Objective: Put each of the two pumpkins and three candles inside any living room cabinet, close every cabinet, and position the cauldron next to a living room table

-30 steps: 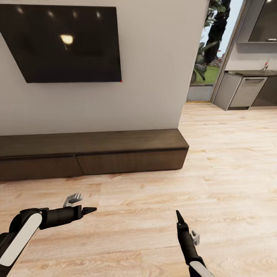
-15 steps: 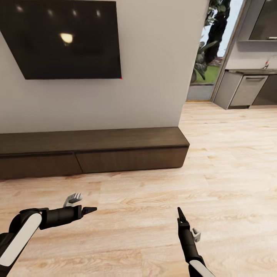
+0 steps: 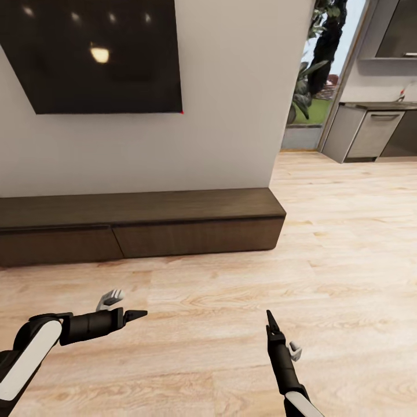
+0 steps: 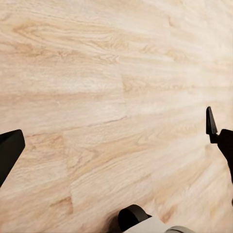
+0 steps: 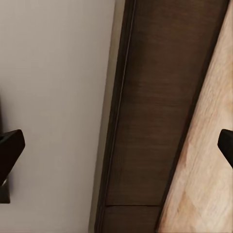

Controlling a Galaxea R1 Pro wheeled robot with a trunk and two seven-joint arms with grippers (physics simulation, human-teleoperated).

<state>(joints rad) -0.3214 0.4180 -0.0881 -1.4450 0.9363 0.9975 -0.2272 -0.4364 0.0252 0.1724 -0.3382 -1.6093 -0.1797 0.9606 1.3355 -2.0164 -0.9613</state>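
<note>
Head view puts us facing the cabinet, the long low dark brown unit that runs along the foot of a pale wall and ends at the wall's right-hand corner. Both flat drawer fronts that we see sit flush with the frame, so this stretch of the cabinet reads as closed, and its top is bare. A dark television screen is mounted on the wall above it, with ceiling lights mirrored in the glass. Light wood flooring spreads from the cabinet's base toward us and off to the right, where an opening gives onto greenery outdoors and grey kitchen units stand in the far room. Our left hand hovers low over the floor, well short of the cabinet, its fingers pointing to the right; in the left wrist view its two dark fingertips stand wide apart over bare planks, with nothing between them. Our right hand hangs over the floor further right, its tip aimed toward the cabinet; in the right wrist view its fingertips sit at opposite edges, spread wide, framing the wall, the cabinet and a strip of floor, again with nothing held.
</note>
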